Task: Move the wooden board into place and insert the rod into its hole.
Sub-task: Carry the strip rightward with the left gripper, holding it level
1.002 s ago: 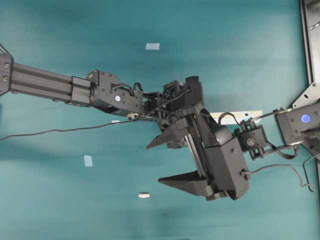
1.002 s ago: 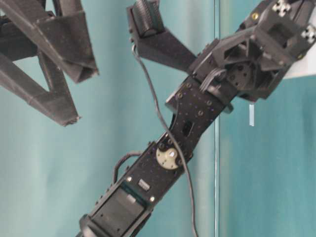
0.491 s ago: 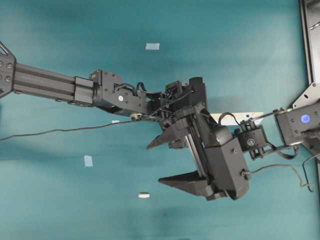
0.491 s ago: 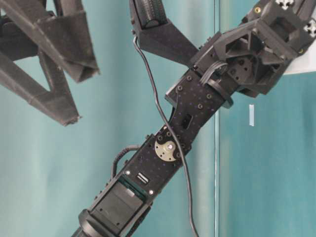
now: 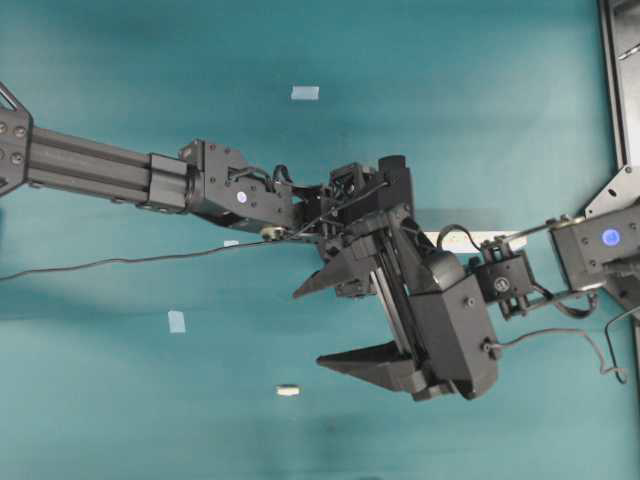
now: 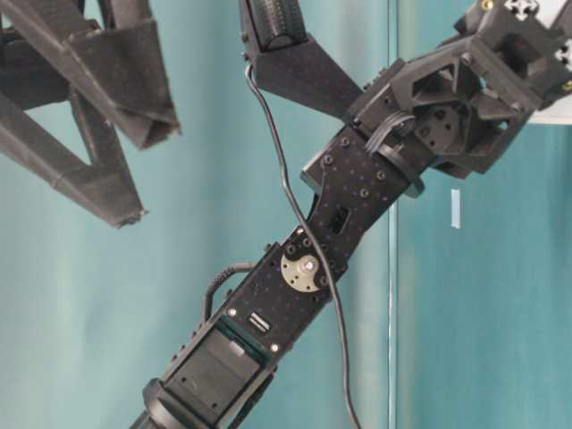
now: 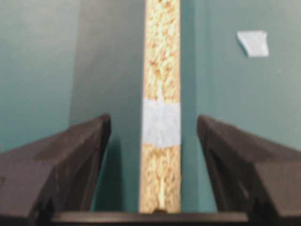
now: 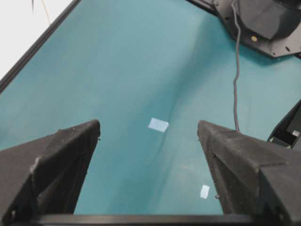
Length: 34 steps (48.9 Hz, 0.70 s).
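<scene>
We see the left tool (image 7: 155,141) open astride the wooden board (image 7: 161,94), untouched | right tool (image 8: 148,136) open, empty | rod (image 5: 288,390) on desk at 6 o'clock | board looks light, stiff; we'd grip mid-length.

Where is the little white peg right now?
In the overhead view the peg lies alone on the teal table, bottom middle, left of the right tool.

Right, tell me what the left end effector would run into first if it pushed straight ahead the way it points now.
We can't tell what the left end effector would run into first head-on. The wooden board runs lengthwise between its open fingers, clear of both; depth beyond is unclear.
</scene>
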Each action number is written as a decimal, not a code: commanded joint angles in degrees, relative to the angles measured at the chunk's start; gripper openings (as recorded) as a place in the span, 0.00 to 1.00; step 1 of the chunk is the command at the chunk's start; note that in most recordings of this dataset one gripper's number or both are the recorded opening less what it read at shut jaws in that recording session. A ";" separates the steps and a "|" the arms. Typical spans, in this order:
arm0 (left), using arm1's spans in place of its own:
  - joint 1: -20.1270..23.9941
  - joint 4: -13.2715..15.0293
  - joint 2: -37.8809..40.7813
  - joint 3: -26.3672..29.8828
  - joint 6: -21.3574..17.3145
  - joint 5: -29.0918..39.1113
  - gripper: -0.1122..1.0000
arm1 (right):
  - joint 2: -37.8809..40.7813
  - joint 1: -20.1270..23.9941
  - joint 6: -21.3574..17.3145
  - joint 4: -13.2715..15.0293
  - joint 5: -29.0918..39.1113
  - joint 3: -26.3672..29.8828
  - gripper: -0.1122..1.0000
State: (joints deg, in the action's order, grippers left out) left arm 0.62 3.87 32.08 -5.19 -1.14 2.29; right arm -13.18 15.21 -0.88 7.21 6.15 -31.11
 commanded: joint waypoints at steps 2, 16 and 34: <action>-0.09 -0.18 -4.39 -0.53 -0.18 -0.09 0.76 | -1.32 0.00 0.00 0.09 -0.35 0.62 0.98; -0.09 -0.18 -10.11 -10.02 -0.09 -0.97 0.76 | -1.32 0.00 0.09 0.09 -0.09 0.70 0.98; -0.18 -0.18 -10.37 -20.04 -0.18 -19.78 0.76 | -1.32 0.00 -0.09 -0.09 0.62 1.23 0.98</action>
State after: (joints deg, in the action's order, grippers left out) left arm 0.53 3.78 23.38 -24.43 -1.14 -12.83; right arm -13.18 15.21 -0.88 7.21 6.68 -31.11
